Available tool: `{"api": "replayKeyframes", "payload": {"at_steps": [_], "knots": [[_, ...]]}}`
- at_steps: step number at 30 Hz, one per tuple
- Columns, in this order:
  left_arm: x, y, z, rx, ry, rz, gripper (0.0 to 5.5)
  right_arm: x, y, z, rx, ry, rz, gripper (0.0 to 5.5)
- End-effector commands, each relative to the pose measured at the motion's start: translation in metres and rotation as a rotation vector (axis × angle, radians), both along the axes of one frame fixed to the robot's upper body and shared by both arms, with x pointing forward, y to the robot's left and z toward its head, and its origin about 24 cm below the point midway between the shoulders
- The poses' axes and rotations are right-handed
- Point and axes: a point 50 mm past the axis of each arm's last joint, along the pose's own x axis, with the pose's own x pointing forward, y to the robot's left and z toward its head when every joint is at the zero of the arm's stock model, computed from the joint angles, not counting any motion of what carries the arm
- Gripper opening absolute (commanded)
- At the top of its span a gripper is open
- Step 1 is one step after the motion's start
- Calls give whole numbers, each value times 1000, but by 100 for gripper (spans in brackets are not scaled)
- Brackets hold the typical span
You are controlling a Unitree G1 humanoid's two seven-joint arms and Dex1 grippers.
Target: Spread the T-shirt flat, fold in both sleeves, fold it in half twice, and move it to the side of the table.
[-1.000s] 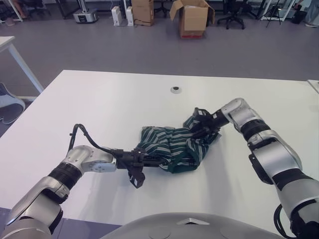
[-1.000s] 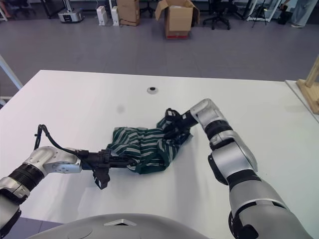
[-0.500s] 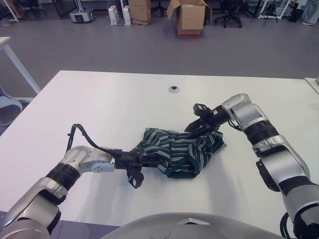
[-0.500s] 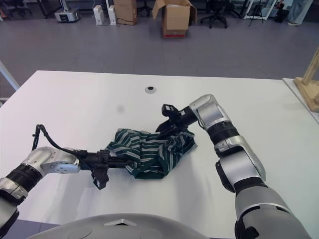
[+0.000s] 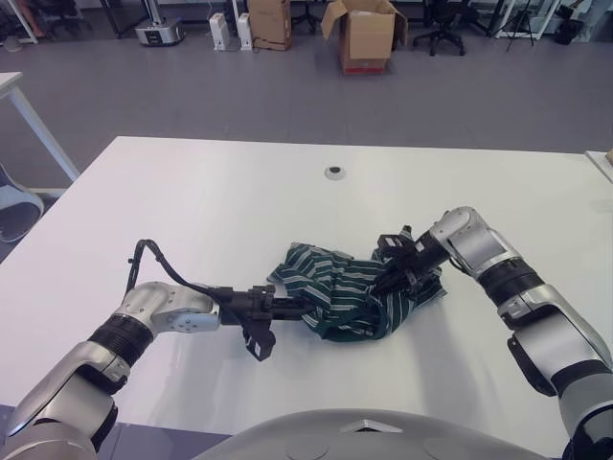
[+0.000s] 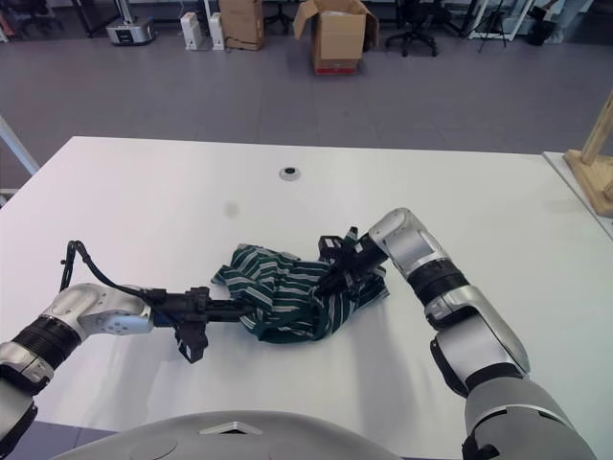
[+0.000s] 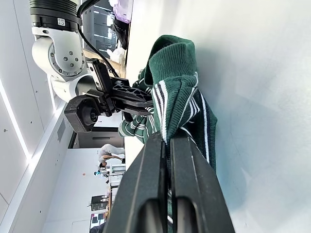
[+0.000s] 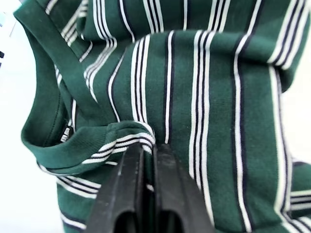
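There is one T-shirt [image 5: 345, 292], green with white and dark stripes. It lies bunched in a heap near the middle of the white table [image 5: 192, 201] in front of me, nearer my edge than the far one. It is not spread flat: its folds stand up and overlap, and the right part is rumpled higher than the left.

I have two grippers on it, one at each end. My left gripper [image 5: 303, 305] lies low along the table top at the shirt's left edge. Its two fingers [image 7: 146, 184] are pressed close together, with a doubled edge of the striped cloth pinched between their tips. My right gripper [image 5: 393, 276] comes in at the shirt's right side. Its two fingers [image 8: 126, 194] are likewise closed tight, nipping a striped fold just beside a plain green ribbed band. The heap of cloth sits between the two grippers, which are apart from each other.

One small round disc [image 5: 334, 172] sits on the table beyond the shirt, well apart from it. On the floor past the table stand two cardboard boxes, one with open flaps [image 5: 369, 34] and one shut [image 5: 274, 21]. The corner of another table [image 5: 14, 81] shows at the left.
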Motion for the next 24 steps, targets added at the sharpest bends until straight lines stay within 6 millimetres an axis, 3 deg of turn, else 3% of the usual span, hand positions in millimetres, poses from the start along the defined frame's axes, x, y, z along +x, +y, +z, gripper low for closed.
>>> {"api": "replayKeyframes", "payload": {"at_steps": [1,4,7,10,12,13,14,18,21,24], "knots": [[-14,15,-34,130,123,62,0,4,-1,25,130,-57,-21,1],[13,22,-16,-33,142,246,0,7,-15,57,267,-124,-103,1],[61,34,32,-244,70,450,0,10,-38,86,354,-209,-227,1],[88,43,70,-394,32,559,0,8,-46,86,326,-246,-270,1],[99,42,91,-459,12,575,0,4,-47,69,247,-221,-318,1],[101,41,96,-470,9,570,0,2,-46,61,226,-198,-343,36],[100,39,95,-457,15,553,0,2,-43,55,231,-199,-368,58],[94,33,88,-422,44,520,0,9,-41,55,295,-267,-467,58],[90,32,83,-395,55,504,0,11,-45,58,315,-286,-513,6],[88,33,77,-373,66,507,0,7,-43,49,286,-275,-513,6]]}}
